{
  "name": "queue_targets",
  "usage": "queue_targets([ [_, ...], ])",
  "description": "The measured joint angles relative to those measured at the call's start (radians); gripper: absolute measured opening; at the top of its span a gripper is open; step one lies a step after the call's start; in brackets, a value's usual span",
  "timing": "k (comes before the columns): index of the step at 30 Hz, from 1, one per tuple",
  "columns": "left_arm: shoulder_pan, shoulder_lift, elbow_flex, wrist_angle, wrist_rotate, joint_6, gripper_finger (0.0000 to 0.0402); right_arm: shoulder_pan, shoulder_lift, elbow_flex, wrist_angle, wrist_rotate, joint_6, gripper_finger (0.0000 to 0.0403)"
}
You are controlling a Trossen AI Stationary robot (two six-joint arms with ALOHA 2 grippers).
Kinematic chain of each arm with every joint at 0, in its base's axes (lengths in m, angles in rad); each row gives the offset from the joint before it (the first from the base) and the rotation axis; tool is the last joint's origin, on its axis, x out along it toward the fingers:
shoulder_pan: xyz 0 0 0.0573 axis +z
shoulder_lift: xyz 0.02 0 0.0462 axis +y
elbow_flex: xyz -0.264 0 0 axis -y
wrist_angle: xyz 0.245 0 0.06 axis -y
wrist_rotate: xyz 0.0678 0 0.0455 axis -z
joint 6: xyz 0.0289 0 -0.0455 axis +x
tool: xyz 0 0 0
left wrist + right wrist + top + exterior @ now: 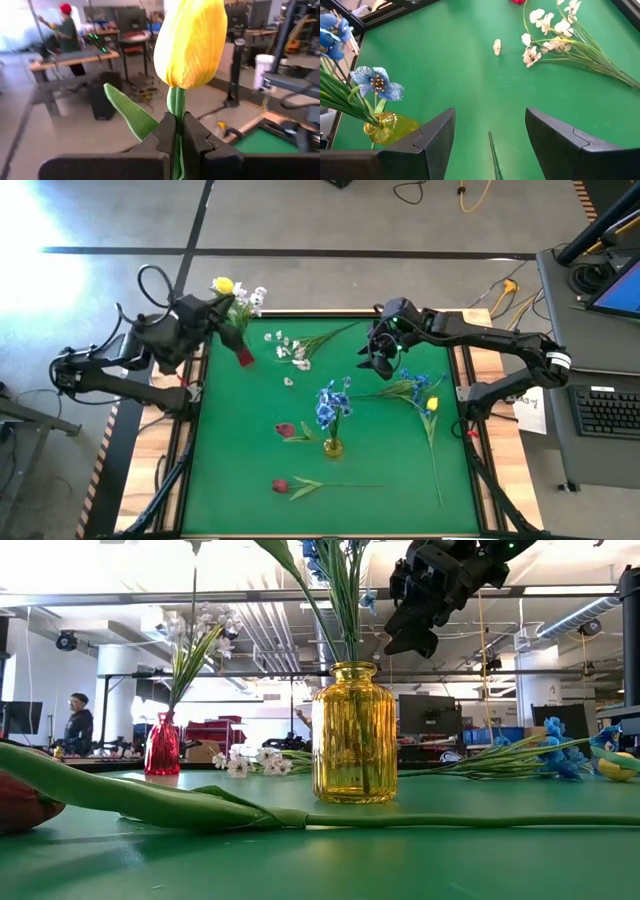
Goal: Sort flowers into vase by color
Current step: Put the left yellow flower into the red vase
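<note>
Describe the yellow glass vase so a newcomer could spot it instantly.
On the green table mat, look near the middle, slightly toward the near edge. The yellow glass vase stands there upright, ribbed and see-through, holding blue flowers. The only other vase, the red vase, sits at the mat's far left edge and holds white blossoms.

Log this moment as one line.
left gripper: shut on yellow tulip, beside red vase | right gripper: open, empty, above mat | yellow vase: blue flowers

The green bench (pixel 240 470) carries a yellow vase (pixel 333 446) at its middle and a red vase (pixel 243 356) near one corner. Lying flat on it are two red tulips (pixel 281 485), a white spray (pixel 296 352), loose blue flowers (pixel 412 383) and a yellow tulip (pixel 432 404).
</note>
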Motion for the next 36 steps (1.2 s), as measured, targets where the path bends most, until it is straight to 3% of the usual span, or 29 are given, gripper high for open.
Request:
queue_targets([
  [7,0.200,-0.056,-0.129,0.100,0.168,0.010,0.0000,0.000,0.000,0.000,0.005,0.000,-0.002,0.0233],
  [11,0.270,-0.114,-0.175,0.102,0.194,-0.038,0.0000,0.000,0.000,0.000,0.004,0.000,0.000,0.0233],
  [23,0.279,-0.173,-0.201,-0.007,0.138,-0.086,0.0000,0.000,0.000,0.000,0.005,0.000,0.004,0.0233],
  [36,0.283,-0.171,-0.253,-0.003,0.109,-0.099,0.0000,0.000,0.000,0.000,0.005,0.000,0.018,0.0233],
])
